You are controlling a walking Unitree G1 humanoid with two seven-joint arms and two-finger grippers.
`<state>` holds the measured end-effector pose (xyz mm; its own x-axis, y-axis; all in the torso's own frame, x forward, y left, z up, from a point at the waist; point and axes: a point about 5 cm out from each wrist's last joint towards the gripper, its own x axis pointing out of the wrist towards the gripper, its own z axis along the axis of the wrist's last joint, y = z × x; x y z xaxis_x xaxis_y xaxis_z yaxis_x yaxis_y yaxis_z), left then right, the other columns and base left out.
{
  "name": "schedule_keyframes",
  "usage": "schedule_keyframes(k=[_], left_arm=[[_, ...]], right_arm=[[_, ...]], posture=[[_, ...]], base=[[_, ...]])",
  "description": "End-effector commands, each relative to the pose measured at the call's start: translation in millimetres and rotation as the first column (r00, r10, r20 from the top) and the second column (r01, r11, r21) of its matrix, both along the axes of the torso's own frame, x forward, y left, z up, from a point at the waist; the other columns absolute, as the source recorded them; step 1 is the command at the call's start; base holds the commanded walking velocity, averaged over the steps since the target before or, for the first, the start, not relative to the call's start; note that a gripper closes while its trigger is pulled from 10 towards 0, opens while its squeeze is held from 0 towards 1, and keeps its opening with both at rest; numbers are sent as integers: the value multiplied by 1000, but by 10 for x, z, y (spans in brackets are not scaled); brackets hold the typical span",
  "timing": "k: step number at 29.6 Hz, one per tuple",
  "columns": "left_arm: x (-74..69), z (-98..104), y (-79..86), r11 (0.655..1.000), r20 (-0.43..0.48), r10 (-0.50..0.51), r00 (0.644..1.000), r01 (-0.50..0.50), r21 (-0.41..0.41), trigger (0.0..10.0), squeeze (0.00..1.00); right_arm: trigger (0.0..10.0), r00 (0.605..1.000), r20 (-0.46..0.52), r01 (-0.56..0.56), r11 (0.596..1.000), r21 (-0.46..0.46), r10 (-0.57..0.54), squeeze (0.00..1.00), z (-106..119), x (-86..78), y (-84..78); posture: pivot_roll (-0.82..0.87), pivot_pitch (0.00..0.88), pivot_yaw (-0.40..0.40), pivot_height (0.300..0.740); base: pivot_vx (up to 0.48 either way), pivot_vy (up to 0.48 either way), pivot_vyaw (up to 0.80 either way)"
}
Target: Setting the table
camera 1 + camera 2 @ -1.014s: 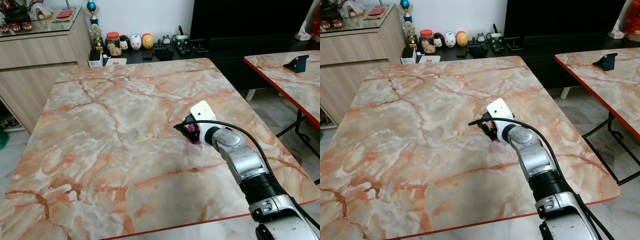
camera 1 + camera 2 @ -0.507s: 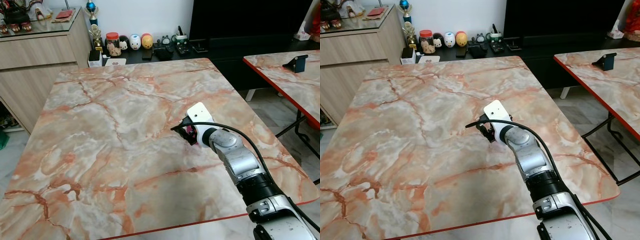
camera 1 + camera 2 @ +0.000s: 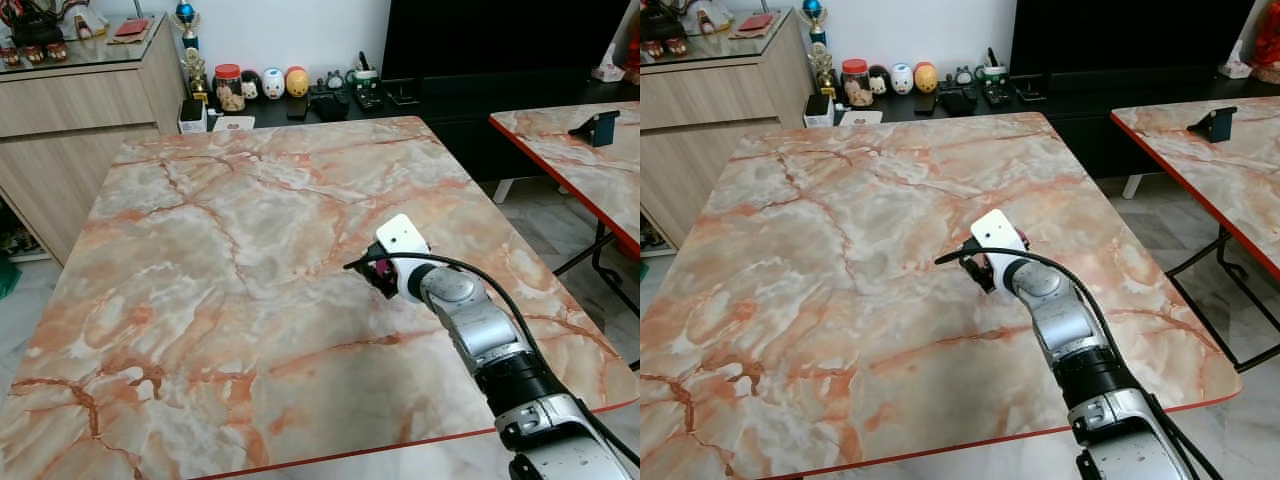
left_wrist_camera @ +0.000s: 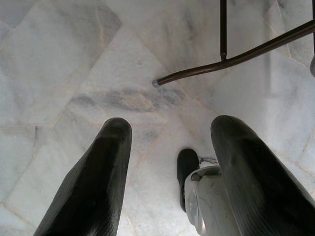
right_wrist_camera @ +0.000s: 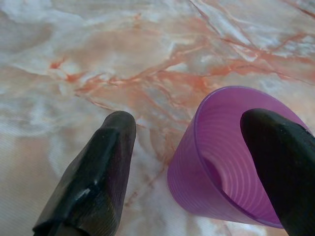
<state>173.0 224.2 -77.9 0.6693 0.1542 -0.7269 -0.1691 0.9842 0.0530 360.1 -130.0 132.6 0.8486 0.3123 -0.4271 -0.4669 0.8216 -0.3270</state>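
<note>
Marble-patterned table, pink and grey veined with a red edge, in a living room with pale tiled floor.

Right gripper: reached out over the table, toward its right edge and about midway between near and far edges. Fingers spread apart, not clamped. One finger stands clear beside the cup; the other finger crosses in front of the cup's rim. Whether that finger touches the cup cannot be told.

Purple cup: translucent, ribbed inside, between the two fingers with its open mouth tilted toward the wrist camera. In the head views it shows as a small pink-purple spot under the white wrist block, right of the table's centre.

Right arm: silver, with a black cable looping over it, stretched in from the table's near right corner.

Left gripper: hanging over the floor tiles, fingers parted. A robot foot and a dark metal table leg lie in its view.

Wooden sideboard: beyond the far left corner.

Low black shelf: past the far edge, holding jars and small figurines.

Second marble table: off to the right, well apart, carrying a small dark stand.
</note>
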Motion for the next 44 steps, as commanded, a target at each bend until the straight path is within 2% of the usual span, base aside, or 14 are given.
schedule_keyframes(k=[1,10,11,12,13,14,44], left_arm=[[-30,-8,20,1000,-4,7,1000,-6,7,10000,0],[-13,-2,6,1000,4,4,1000,-4,6,10000,0],[-14,-2,6,1000,4,5,1000,-5,6,10000,0],[-16,-3,6,1000,4,5,1000,-5,6,10000,0],[-17,-3,6,1000,3,5,1000,-5,6,10000,0],[-25,-6,11,1000,0,6,1000,-6,7,10000,0],[-18,-1,19,1000,1,4,1000,-4,12,10000,0]], right_arm=[[10000,1000,-11,15,1000,-11,-15,0,-27,4,-33],[10000,999,-27,32,999,-36,-33,0,-100,-1,-93],[8392,999,-27,32,999,-37,-33,0,-104,-2,-94],[4706,999,-27,32,999,-38,-33,0,-107,-4,-95],[4706,999,-28,32,999,-38,-33,0,-109,-4,-96],[0,999,-27,31,999,-39,-32,0,-107,-3,-95],[0,999,21,29,1000,-10,-28,0,-30,36,-42]], posture=[[-104,0,5,719],[-103,0,4,719],[-103,0,4,719],[-103,0,4,719],[-103,0,4,719],[-103,0,4,719],[-98,0,4,719]], base=[[0,0,0],[0,0,0],[0,0,0],[0,0,0],[0,0,0],[0,0,0],[0,0,0]])
